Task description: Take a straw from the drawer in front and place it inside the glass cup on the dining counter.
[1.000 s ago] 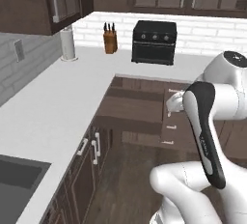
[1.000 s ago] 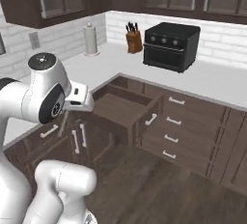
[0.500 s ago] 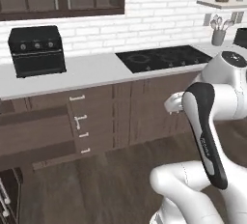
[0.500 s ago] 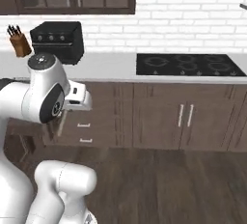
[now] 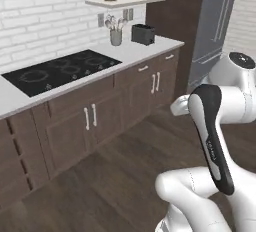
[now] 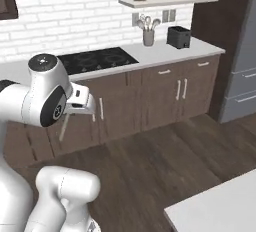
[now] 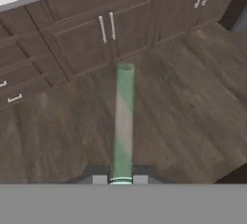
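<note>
Straw (image 7: 123,121): your gripper (image 7: 120,179) is pinched shut on its near end, and in the hand view the pale green tube runs straight out from between the two fingertips (image 7: 99,179), over dark wood floor (image 7: 193,117). You can see its far tip against the foot of the brown cabinets (image 7: 87,39); whether it is close to them you cannot tell.

In the right base view the hand (image 6: 80,103) sits beside the arm's big wrist joint, held up above the floor, in front of the cabinet doors. A thin pale stick (image 6: 64,127) slants down from it; it is too blurred to read further.

Around you: a black cooktop (image 5: 60,70) set in the white worktop (image 5: 150,48), a utensil pot (image 5: 116,36) and a dark toaster (image 5: 143,34) next to each other farther along, a shelf (image 5: 127,0) with jars above them, and a tall grey fridge (image 5: 220,21) at the end of the run. A corner of a white counter (image 6: 220,208) shows at the lower right of the right base view, well apart from the hand.
</note>
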You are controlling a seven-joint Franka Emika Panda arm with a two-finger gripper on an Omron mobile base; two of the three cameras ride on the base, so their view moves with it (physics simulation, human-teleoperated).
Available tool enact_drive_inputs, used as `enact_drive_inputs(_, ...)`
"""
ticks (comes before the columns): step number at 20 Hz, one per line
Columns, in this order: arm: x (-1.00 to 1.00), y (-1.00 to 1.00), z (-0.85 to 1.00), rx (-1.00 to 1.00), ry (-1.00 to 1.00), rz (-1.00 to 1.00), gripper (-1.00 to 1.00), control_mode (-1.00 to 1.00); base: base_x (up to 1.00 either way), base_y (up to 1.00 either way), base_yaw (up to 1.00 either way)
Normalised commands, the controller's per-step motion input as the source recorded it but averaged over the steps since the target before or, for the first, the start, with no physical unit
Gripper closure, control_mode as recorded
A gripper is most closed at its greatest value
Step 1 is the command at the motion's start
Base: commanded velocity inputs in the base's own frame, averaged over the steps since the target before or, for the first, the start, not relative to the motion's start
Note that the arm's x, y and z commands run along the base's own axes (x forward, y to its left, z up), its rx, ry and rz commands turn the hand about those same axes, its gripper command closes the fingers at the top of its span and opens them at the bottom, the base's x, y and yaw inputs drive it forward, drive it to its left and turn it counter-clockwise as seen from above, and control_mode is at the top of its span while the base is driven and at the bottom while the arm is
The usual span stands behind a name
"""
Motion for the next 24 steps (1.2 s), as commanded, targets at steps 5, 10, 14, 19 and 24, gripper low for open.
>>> enact_drive_inputs(5, 0.0, 0.0, 0.0, 0.0, 0.0, 0.0, 1.0, 1.0, 0.0, -0.89, -0.66)
enact_drive_inputs(10, 0.0, 0.0, 0.0, 0.0, 0.0, 0.0, 1.0, 1.0, 0.0, -0.49, -0.59)
enact_drive_inputs(14, 0.0, 0.0, 0.0, 0.0, 0.0, 0.0, 1.0, 1.0, 0.0, 0.26, -0.48)
enact_drive_inputs(19, 0.0, 0.0, 0.0, 0.0, 0.0, 0.0, 1.0, 1.0, 0.02, 0.86, -0.38)
enact_drive_inputs(24, 0.0, 0.0, 0.0, 0.0, 0.0, 0.0, 1.0, 1.0, 0.05, 0.99, -0.34)
